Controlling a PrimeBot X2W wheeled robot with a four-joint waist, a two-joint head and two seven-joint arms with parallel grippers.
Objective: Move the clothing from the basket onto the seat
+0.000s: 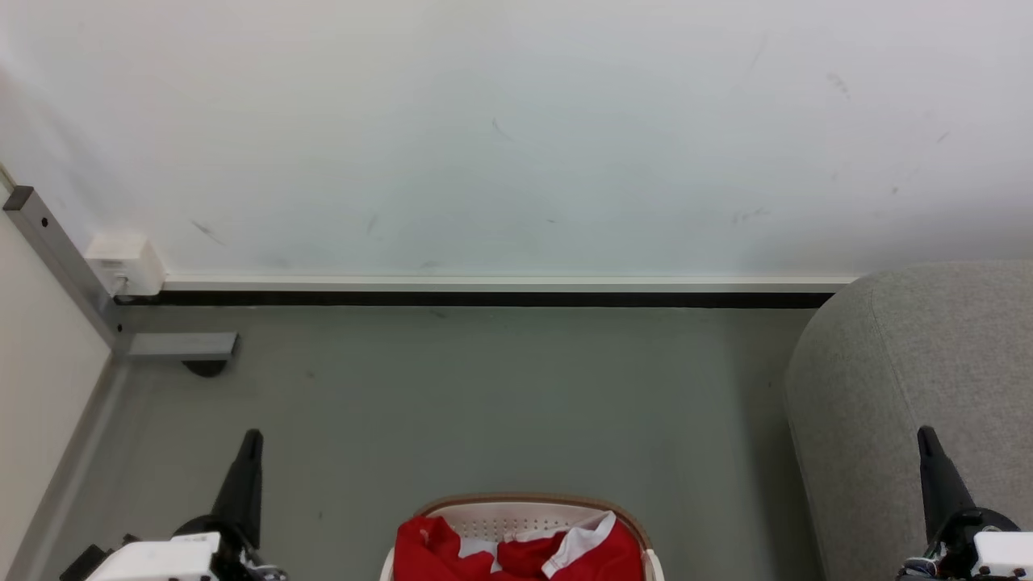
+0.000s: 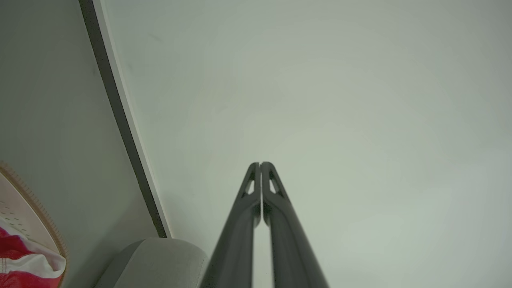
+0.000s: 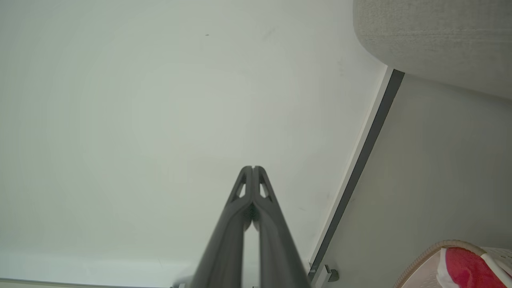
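Note:
The red clothing with its white collar lies bunched in the cream basket at the bottom centre of the head view. The grey seat rises at the right, apart from the basket. My left gripper hangs shut at the lower left, well left of the basket. My right gripper is shut at the lower right, in front of the seat. In the left wrist view the shut left gripper points at the wall, with the clothing, basket and seat at the lower left. In the right wrist view the shut right gripper also faces the wall, with the seat at the top right and the basket and clothing at the bottom right.
A white wall with a dark skirting strip closes the back. A grey metal post with a foot and a white socket box stand at the left. Grey floor lies between basket and wall.

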